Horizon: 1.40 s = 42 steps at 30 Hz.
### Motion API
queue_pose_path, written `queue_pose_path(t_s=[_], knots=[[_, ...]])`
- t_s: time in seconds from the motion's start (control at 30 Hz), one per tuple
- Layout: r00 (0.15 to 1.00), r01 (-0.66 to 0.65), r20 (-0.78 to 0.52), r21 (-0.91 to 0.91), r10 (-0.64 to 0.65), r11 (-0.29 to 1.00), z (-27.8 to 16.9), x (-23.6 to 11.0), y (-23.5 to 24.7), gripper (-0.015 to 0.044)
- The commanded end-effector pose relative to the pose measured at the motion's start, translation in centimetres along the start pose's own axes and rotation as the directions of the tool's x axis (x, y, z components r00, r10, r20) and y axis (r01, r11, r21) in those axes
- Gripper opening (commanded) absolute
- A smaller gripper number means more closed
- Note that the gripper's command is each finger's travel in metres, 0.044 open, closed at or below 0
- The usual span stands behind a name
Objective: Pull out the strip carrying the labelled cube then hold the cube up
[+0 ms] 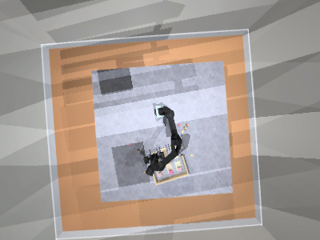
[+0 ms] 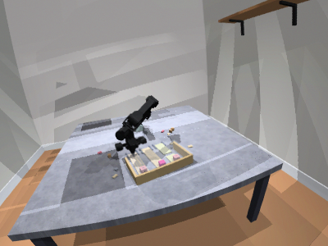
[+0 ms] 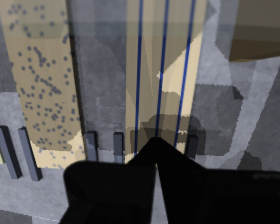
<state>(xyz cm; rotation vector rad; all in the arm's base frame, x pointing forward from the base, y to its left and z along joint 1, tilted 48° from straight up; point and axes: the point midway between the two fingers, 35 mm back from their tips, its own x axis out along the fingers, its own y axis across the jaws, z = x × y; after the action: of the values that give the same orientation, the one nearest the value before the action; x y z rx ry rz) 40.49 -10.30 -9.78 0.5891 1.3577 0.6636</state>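
In the wrist view a tan strip with three blue lines (image 3: pixel 162 60) runs away from me down the middle. My gripper (image 3: pixel 155 141) (image 2: pixel 132 150) is shut, with its fingertips on the near end of that strip. A tan strip with grey dots (image 3: pixel 42 75) lies parallel to the left. In the exterior view the strips reach into a shallow wooden tray (image 2: pixel 164 174) (image 1: pixel 173 180) that holds small pink cubes (image 2: pixel 143 169) and pale patches. I cannot make out which cube carries the label.
Short grey posts (image 3: pixel 27 152) stand in a row by the strips' near ends. Small loose cubes (image 2: pixel 99 152) (image 2: pixel 115 175) (image 2: pixel 171 129) lie scattered on the grey table (image 2: pixel 230 156). A corner of the tray (image 3: pixel 255 40) shows at the wrist view's upper right.
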Motion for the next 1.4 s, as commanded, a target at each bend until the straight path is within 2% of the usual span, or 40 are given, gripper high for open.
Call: queue_pose_path(t_s=[0.0, 1.37], knots=[[1.0, -0.004, 0.002, 0.0, 0.004, 1.0, 0.1, 0.3, 0.1, 0.0], [1.0, -0.003, 0.0, 0.002, 0.003, 1.0, -5.9, 0.5, -0.2, 0.0]])
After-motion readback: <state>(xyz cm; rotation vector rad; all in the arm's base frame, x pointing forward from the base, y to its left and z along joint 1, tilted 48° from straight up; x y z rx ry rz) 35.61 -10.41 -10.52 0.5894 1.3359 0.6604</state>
